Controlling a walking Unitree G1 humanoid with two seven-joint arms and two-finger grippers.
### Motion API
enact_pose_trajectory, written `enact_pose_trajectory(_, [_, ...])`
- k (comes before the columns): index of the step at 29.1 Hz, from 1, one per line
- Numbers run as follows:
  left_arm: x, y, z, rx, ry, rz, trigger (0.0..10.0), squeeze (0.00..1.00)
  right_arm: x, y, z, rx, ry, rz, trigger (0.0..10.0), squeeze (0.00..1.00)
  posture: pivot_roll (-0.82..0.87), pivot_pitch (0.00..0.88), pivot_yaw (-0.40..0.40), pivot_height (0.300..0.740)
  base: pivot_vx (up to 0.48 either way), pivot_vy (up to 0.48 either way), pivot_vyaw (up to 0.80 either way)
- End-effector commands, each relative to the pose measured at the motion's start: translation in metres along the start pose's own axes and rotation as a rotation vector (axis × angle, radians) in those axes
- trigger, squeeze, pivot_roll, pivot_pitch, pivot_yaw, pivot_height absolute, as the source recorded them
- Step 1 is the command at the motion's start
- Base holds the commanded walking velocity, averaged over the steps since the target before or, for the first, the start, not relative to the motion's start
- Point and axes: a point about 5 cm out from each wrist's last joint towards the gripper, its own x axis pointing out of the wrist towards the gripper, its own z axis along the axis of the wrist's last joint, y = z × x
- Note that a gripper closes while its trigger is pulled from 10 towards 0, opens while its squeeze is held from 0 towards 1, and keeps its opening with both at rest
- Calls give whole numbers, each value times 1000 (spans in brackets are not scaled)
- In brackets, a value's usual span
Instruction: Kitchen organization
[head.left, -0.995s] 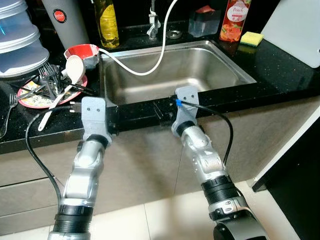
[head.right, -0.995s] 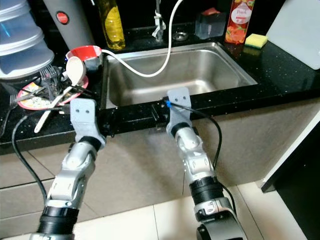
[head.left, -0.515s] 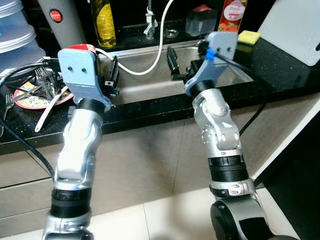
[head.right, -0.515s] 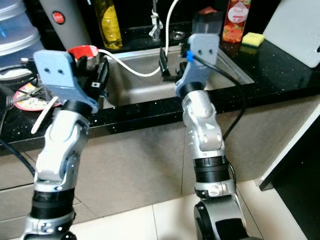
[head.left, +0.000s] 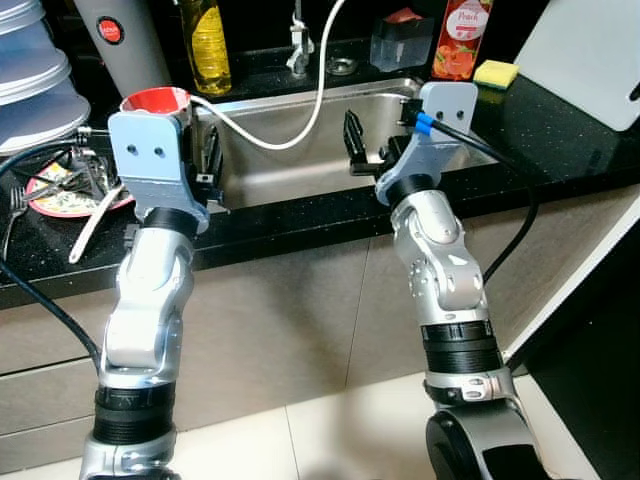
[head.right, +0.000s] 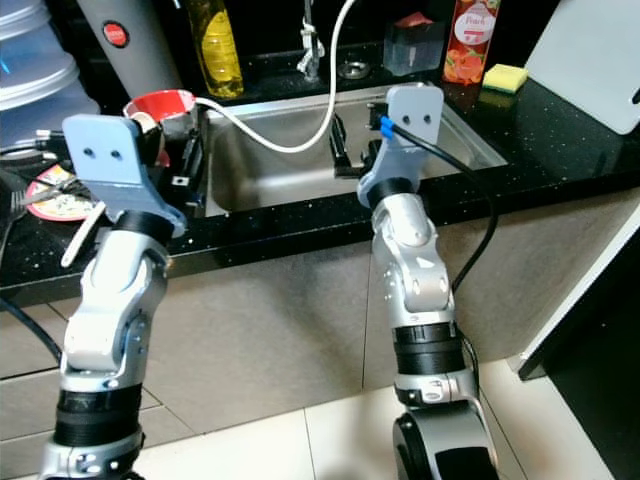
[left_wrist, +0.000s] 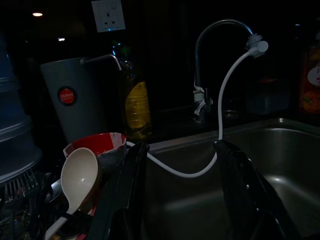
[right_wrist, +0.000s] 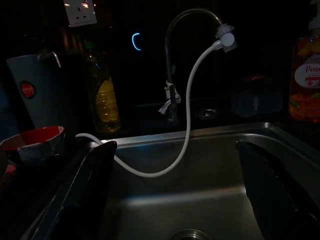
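The steel sink (head.left: 470, 135) is set in a black counter, and a white hose (head.left: 300, 125) droops into it from the tap (left_wrist: 210, 40). Left of the sink stand a red bowl (head.left: 155, 100) and a pink plate (head.left: 50, 205) piled with forks and a cream ladle (left_wrist: 80, 175). My left gripper (head.left: 212, 165) is open over the sink's front left corner, beside the bowl. My right gripper (head.left: 365, 150) is open, wide apart, above the sink's front rim near the middle. Neither holds anything.
Behind the sink stand a yellow oil bottle (head.left: 205, 45), a grey jug (head.left: 120, 40), a clear box (head.left: 400, 40) and an orange soap bottle (head.left: 460, 35). A yellow sponge (head.left: 497, 72) and a white board (head.left: 590, 55) lie right. Stacked tubs (head.left: 30, 80) stand far left.
Both arms have risen from just above the counter's front edge to the sink's front rim, then dropped a little in the last half second. The grippers stay open and empty.
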Motion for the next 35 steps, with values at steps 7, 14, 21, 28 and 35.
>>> enact_pose_trajectory(7, [0, 4, 5, 36, -7, 11, 10000, 0, 0, 3, 2, 16, 1, 14, 10000, 0, 99, 0, 37, 740, 0, 0, 0])
enact_pose_trajectory(14, [0, 3, 4, 36, -5, 8, 10000, 0, 0, 2, 2, 17, 2, 12, 10000, 0, 98, 0, 39, 740, 0, 0, 0])
enact_pose_trajectory(21, [1, 3, 4, 37, -4, 6, 10000, 0, -1, 4, 0, 25, 10, 21, 10000, 0, 96, 0, 37, 740, 0, 0, 0])
enact_pose_trajectory(28, [2, 3, 4, 36, -4, 9, 10000, 0, 0, 4, 0, 28, 14, 22, 10000, 0, 94, 0, 36, 740, 0, 0, 0])
enact_pose_trajectory(35, [2, 2, 3, 37, -2, 9, 10000, 0, 0, 5, -2, 34, 22, 24, 10000, 0, 96, 0, 34, 740, 0, 0, 0])
